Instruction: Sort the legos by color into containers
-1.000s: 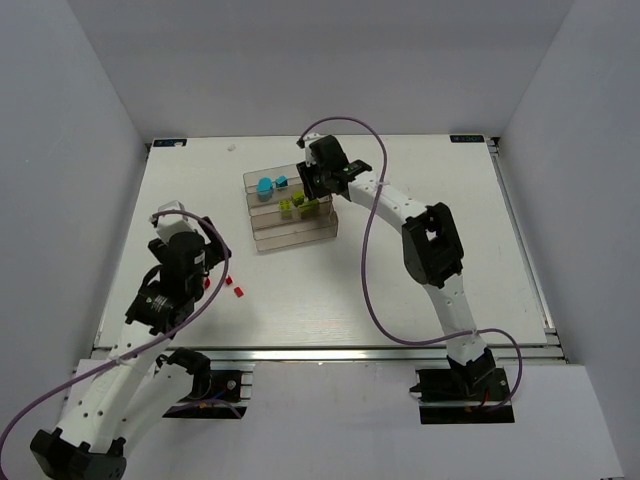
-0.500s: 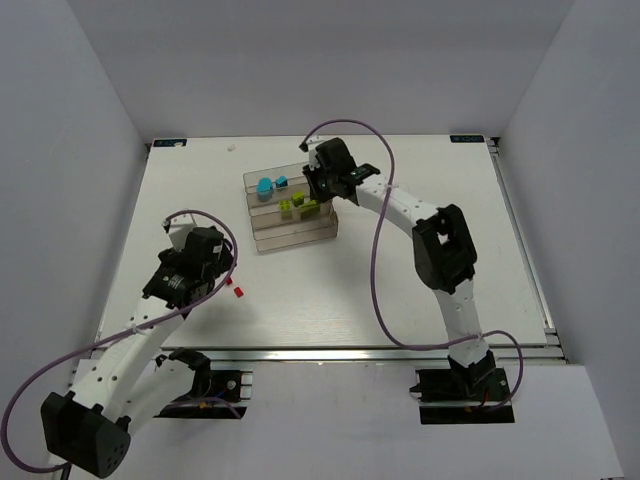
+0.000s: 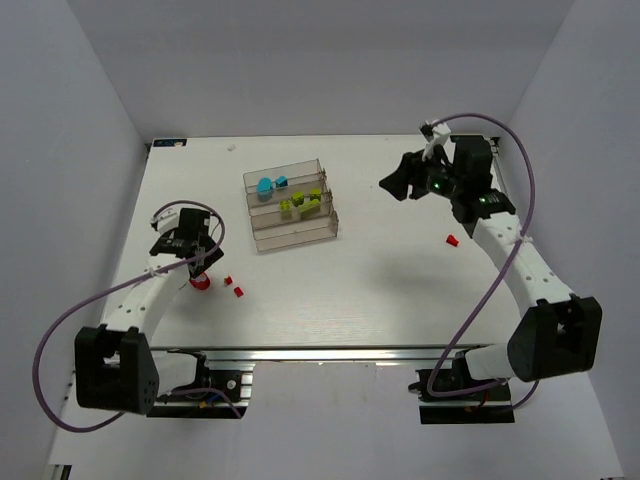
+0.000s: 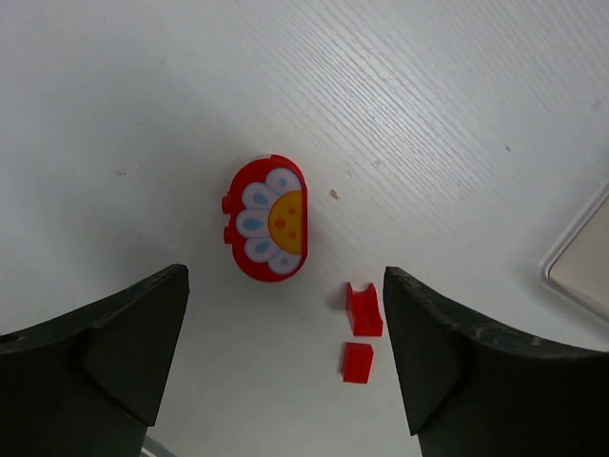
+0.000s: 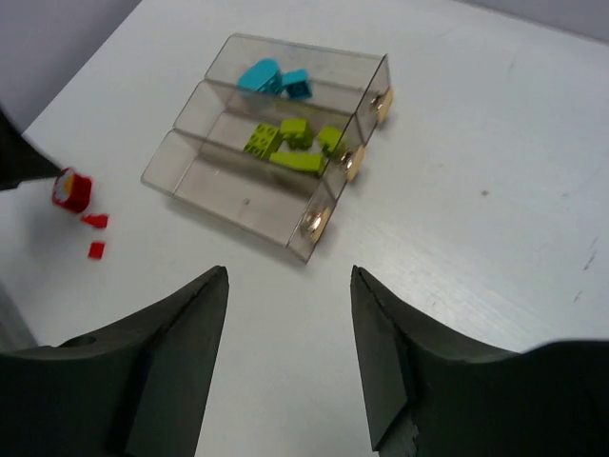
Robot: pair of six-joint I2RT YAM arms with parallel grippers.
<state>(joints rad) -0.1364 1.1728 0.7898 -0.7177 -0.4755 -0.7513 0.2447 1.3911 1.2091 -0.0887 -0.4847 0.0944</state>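
Red brick (image 4: 268, 217): twelve o'clock of my left gripper (image 4: 284, 305), untouched.
Left pose: pointing down, jaws spread.
Right gripper (image 5: 288, 286): jaws parted.

Bare table (image 4: 428, 114) is lying open around most of the rounded red brick (image 4: 268, 218). Two small red bricks (image 4: 363, 312) are crowding one side. The clear rack (image 3: 292, 233) is standing well apart.

Pretty clearly a robotics lab test cell: white wood-grain surface (image 3: 380, 290) boxed in by plain grey walls (image 3: 70, 150) well out past the fingers (image 4: 114, 352), aluminium rail (image 3: 330, 354) along the edge, purple cables (image 3: 475, 116) looping off two bolted-down arms (image 3: 520, 265).
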